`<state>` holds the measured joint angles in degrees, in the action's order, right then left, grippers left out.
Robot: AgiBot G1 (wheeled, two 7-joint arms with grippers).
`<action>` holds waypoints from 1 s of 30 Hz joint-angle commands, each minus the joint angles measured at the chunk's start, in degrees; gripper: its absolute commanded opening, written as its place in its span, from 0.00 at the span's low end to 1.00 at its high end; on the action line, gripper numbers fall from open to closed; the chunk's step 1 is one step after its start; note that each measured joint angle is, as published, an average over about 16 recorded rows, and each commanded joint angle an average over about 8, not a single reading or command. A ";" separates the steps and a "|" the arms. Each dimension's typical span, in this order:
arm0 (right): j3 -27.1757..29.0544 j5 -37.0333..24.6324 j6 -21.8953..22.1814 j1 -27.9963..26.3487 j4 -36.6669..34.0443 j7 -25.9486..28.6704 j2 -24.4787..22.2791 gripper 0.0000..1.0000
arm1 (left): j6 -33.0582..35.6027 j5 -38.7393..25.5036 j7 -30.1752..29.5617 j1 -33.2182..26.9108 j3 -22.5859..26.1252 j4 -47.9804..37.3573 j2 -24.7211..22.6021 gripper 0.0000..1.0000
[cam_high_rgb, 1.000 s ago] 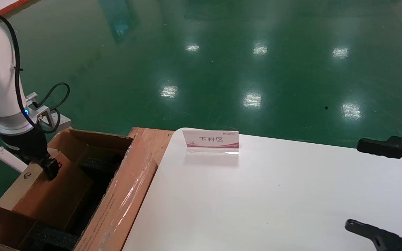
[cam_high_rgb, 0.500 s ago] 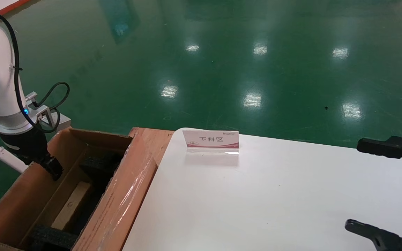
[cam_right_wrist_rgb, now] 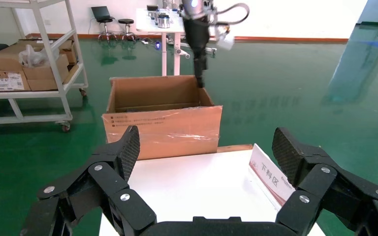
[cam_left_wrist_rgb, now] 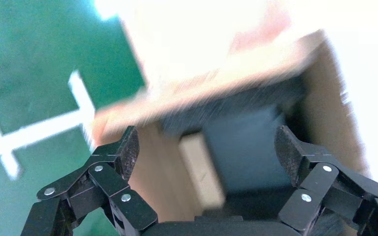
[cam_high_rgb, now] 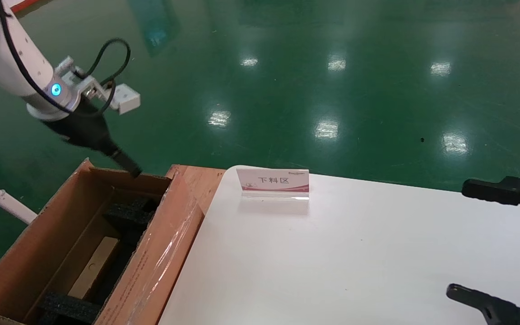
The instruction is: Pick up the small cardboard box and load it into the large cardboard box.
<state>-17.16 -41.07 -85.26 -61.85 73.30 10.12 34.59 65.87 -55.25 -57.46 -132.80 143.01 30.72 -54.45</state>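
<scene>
Left pincer (cam_high_rgb: pixel 134 173), spread wide and carrying nothing, is hovering at the large cardboard box's (cam_high_rgb: pixel 25 253) twelve-o'clock rim, the small cardboard box (cam_high_rgb: pixel 94 267) lying inside between foam blocks (cam_high_rgb: pixel 129 215), evidently delivered; right pincer (cam_right_wrist_rgb: pixel 204 147), also spread, is idling over the desk (cam_high_rgb: pixel 355 253).

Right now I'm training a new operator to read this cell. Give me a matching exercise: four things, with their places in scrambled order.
Things:
1. small box
2. left gripper
3. right gripper
4. sign

Places:
A. open, above the large box's far rim
B. upright at the table's far edge
C. lying inside the large box
D. open, over the table's right side

Pairs: 1-C, 2-A, 3-D, 4-B
</scene>
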 commanded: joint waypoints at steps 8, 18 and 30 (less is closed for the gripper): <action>-0.01 -0.01 0.02 0.00 -0.02 -0.01 -0.01 1.00 | -3.74 0.83 -0.86 -3.35 -3.11 8.27 1.93 1.00; -0.04 0.00 0.01 -0.02 -0.05 -0.03 -0.01 1.00 | -0.51 2.61 5.99 7.29 -21.05 13.61 4.52 1.00; -0.03 -0.02 0.01 -0.01 -0.06 -0.03 -0.01 1.00 | 4.32 5.17 15.68 22.50 -46.24 20.57 8.07 1.00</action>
<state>-17.17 -41.10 -85.26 -61.86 73.24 10.10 34.59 70.19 -50.08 -41.78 -110.31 96.77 51.29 -46.38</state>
